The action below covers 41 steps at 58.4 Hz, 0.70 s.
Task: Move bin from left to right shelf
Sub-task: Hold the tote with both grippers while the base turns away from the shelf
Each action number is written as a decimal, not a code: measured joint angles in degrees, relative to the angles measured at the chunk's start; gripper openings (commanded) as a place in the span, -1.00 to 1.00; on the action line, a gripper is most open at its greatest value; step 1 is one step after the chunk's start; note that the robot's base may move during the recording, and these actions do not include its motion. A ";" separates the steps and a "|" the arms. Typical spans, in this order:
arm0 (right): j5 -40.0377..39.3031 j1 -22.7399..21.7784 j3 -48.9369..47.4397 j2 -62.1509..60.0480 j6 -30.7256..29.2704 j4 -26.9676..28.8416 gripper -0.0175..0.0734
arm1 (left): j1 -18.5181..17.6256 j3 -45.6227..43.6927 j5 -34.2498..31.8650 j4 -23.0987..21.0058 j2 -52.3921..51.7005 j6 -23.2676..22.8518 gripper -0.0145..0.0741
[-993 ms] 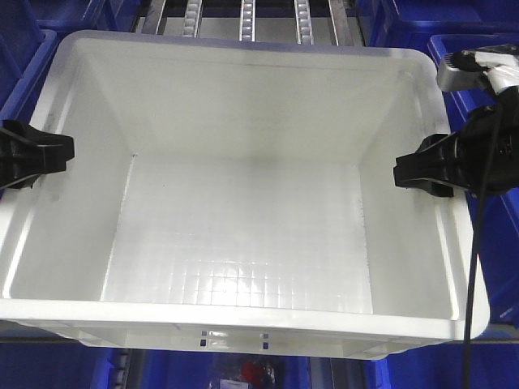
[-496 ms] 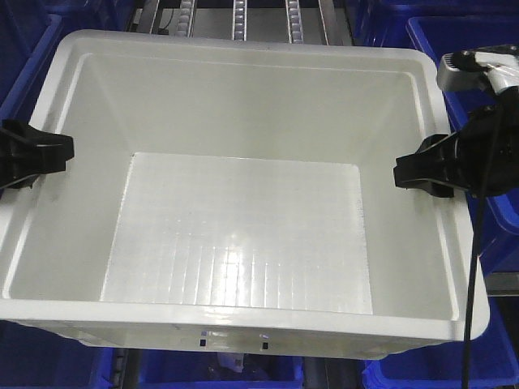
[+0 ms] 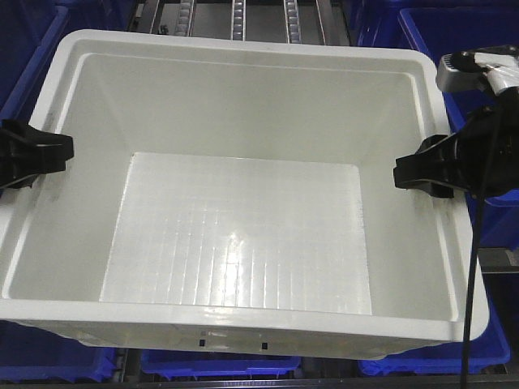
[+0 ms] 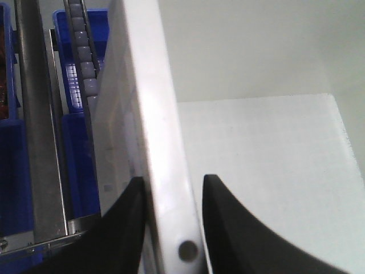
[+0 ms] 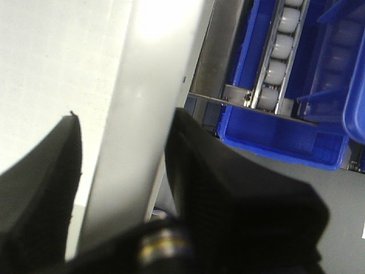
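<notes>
- Since the frame one second back, the roller rails (image 3: 239, 12) at 12 o'clock have slid leftward. A dark rail now shows in the 6 o'clock strip below the blue crates. The bin (image 3: 243, 97) keeps its place in the front view, so we judge bin and camera are travelling together.
- Bin position: carried between both arms, open side up, empty. The rails lie past its far wall and crates show under its near rim.
- Left tool (image 3: 57, 154): clenched on the 9 o'clock rim. The wrist view shows one finger outside and one inside the wall (image 4: 171, 188).
- Right tool (image 3: 409, 174): clenched likewise on the 3 o'clock rim (image 5: 125, 123).
- Handling estimate: empty, so probably light. The plastic looks stiff, though the long walls may flex.
- The rim looks glossy, so we expect a slip risk if either side tilts.
- Hold points: mid-length of the two side rims, as now, which should keep the load balanced.
</notes>
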 measured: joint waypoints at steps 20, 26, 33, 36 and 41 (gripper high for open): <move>0.00 0.00 0.00 0.00 0.00 0.00 -0.62 | 0.00 0.00 0.00 0.00 0.00 0.00 -0.69; 0.06 0.00 0.00 0.00 0.00 0.00 -0.62 | 0.00 0.00 0.00 0.00 0.00 0.00 -0.69; 0.06 0.00 0.00 0.00 0.00 0.00 -0.62 | 0.00 0.00 0.00 0.00 0.00 0.00 -0.69; 0.08 0.00 0.00 0.00 0.00 0.00 -0.62 | 0.00 0.00 0.00 0.00 0.00 0.00 -0.69; 0.08 0.00 0.00 0.00 0.00 0.00 -0.62 | 0.00 0.00 0.00 0.00 0.00 0.00 -0.69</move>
